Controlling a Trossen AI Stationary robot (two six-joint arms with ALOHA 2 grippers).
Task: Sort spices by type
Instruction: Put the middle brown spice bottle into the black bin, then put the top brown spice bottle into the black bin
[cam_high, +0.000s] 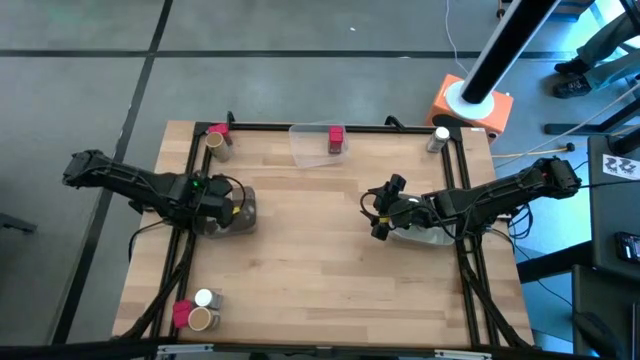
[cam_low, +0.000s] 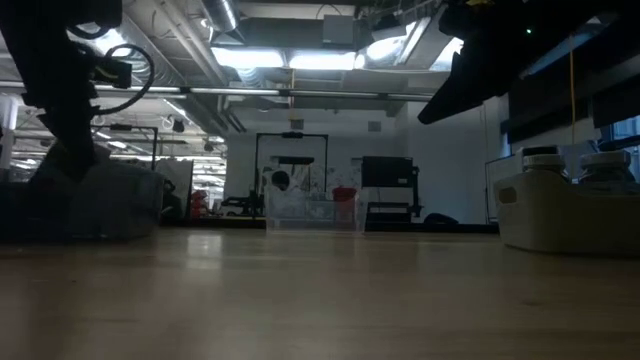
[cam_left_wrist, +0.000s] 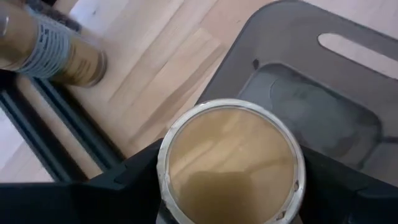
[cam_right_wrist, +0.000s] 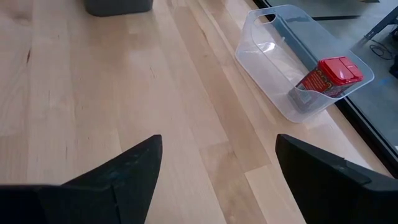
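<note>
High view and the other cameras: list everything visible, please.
Table: 1, light wood.
Clear tray: 1, transparent, far edge, centre.
Tray block: 1, red, inside the clear tray.
Far-left pair: magenta block and tan cylinder, far-left corner.
Near-left group: pink block, white-capped jar, brown cylinder, near-left corner.
Corner jar: 1, clear with a white cap, far-right corner.
Grey bin: 1, left side.
Pale bin: 1, right side; two capped jars seem to stand in it.
Held cylinder: 1, tan, over the grey bin.
Left end effector: closed on the held cylinder.
Right end effector: open, empty, by the pale bin.
</note>
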